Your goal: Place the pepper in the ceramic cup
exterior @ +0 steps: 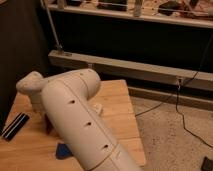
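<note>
Your smooth white tubular arm (80,120) lies across the pale wooden worktop (117,107). The end effector (48,122) shows only as a dark stub under the rounded wrist at the left, fingers partly open. The arm hides the pepper and cup from you; a flat blue sponge (62,150) peeks out beside it near the front edge.
</note>
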Available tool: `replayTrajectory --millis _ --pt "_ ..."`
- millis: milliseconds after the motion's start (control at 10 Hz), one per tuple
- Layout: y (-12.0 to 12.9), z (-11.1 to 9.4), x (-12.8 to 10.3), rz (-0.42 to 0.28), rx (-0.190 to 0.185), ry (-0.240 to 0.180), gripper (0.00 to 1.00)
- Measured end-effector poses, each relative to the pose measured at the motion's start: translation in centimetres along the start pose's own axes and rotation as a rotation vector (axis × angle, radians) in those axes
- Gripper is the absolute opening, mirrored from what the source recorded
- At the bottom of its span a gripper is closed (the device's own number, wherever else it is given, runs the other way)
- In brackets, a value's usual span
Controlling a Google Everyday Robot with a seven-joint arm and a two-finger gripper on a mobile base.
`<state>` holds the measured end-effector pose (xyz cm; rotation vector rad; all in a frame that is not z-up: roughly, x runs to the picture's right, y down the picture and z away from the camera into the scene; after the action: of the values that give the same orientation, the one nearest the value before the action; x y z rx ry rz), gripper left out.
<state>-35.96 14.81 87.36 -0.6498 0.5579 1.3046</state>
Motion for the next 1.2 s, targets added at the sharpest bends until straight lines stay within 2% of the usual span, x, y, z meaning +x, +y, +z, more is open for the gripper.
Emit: replayTrajectory --millis 300,700,1200 --pt "0.0 -0.9 0.2 -0.011 -0.014 -0.013 0.27" --pt "-0.5 -1.5 0.5 0.002 -0.029 -0.011 0.27" --pt "0.2 -4.0 0.3 0.001 -0.078 -0.025 0.27"
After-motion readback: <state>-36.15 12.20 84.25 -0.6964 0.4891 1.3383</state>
